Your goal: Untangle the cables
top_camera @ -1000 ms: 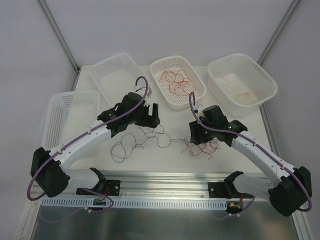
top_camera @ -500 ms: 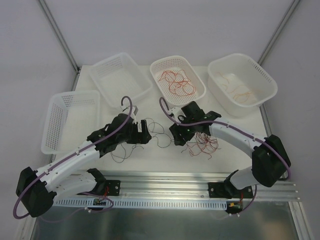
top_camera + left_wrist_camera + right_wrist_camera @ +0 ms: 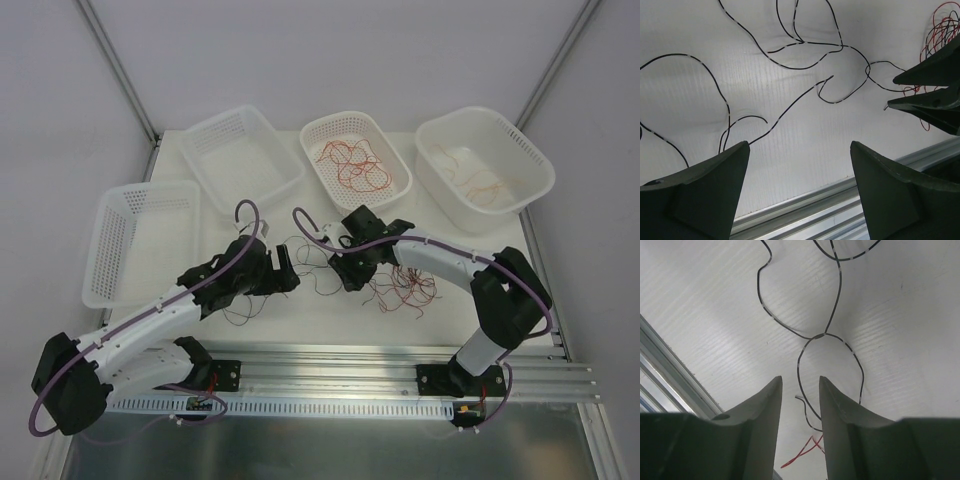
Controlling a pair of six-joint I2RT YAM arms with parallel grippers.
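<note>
A: Your left gripper [image 3: 797, 147] stands spread wide, with nothing between its fingers. The black cables [image 3: 790, 107] lie in loose loops on the table [image 3: 880, 30] below it, and it touches none of them.

B: Your right gripper [image 3: 800, 382] is set differently. Its jaws are apart by only a narrow slot, and one black strand runs into that slot. From the wrist view you cannot tell whether the fingers [image 3: 765, 415] press on it.

A: From above, you see both grippers low over the table, facing each other, with the black cables strung across the gap between them.

B: Just beside your right gripper, partly under its arm, a red tangle [image 3: 405, 290] of cables sits on the table.

A: Further out are the containers. The middle basket [image 3: 345, 116] at the far edge holds red and orange cables [image 3: 355, 165], looped over one another.

B: The right basket [image 3: 440, 185] next to it holds a few orange strands [image 3: 480, 185] on its floor.

A: Two more white mesh containers stand to your left. The far-left basket [image 3: 110, 240] is near the left arm, and the second basket [image 3: 205, 170] sits between it and the middle basket.
</note>
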